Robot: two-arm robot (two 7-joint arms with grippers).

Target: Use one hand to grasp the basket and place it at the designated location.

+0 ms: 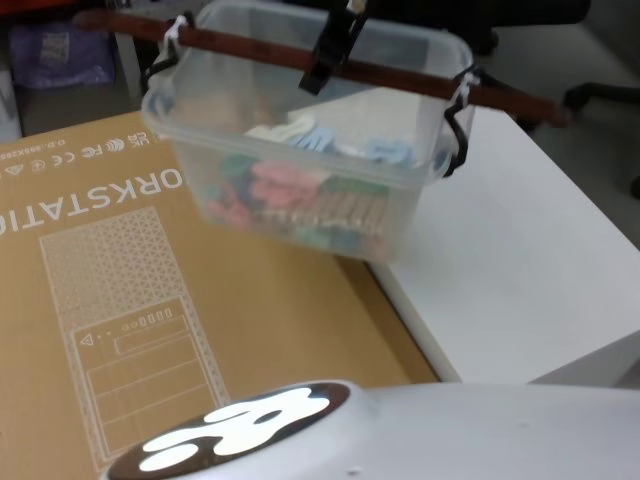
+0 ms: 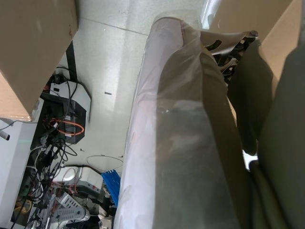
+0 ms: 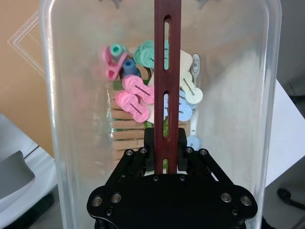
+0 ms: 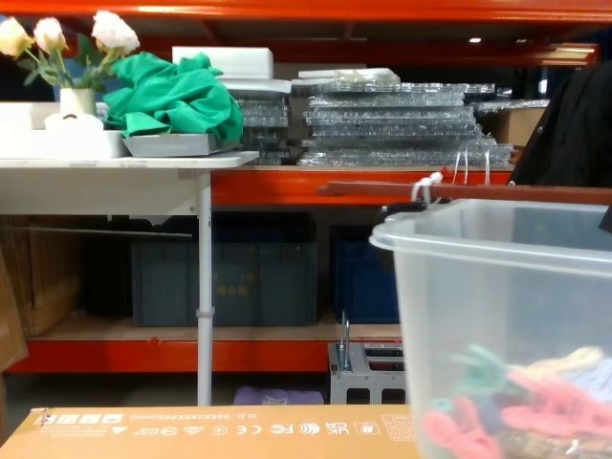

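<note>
My right hand (image 3: 165,148) is clenched on the handle (image 1: 300,48) of the basket (image 1: 300,140), its two black fingers (image 3: 150,143) pinching the reddish-brown slotted bar from either side, about midway along its length. The basket hangs below my hand, a clear plastic tub lifted off the surfaces under it. Its bar is tied to the rim by white zip ties (image 1: 176,30) and black loops (image 1: 452,130) at both ends. Under my hand, inside the tub, lie pink, green and pale blue plastic clips (image 3: 136,95) and a row of wooden clothespins (image 1: 340,212). Beneath the basket sit a flat brown cardboard box (image 1: 200,330) and, beside it, the white bench (image 1: 520,260); the tub hangs over the line where they meet. Whether my left hand is clenched or released, I cannot tell.
</note>
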